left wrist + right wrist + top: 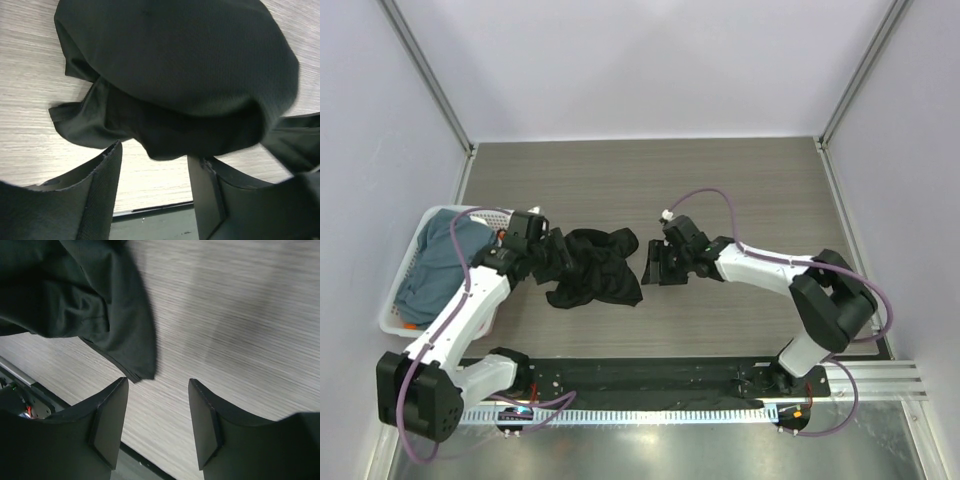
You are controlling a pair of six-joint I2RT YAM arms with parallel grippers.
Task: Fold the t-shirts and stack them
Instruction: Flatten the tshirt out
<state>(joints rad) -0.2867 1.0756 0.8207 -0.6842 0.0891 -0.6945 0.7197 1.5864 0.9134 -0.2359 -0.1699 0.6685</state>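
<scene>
- While both arms reach in over the bench (740, 180), the black t-shirt (595, 265) lies crumpled in a heap, centre-left on the bench, between the two tools.
- Left tool (558, 258): at the heap's left edge. Wrist view shows its fingers (97, 195) moderately apart, bare bench in the gap, nothing gripped, cloth just ahead of the tips.
- Right tool (652, 268): just beside the heap's right edge. Fingers (107, 425) parted, gap empty, one shirt corner lying just ahead of one tip, not between them.
- White basket (390, 318) sits at the bench's left edge.
- Blue-grey t-shirt (440, 260) is bunched inside the basket, well apart from the black one.
</scene>
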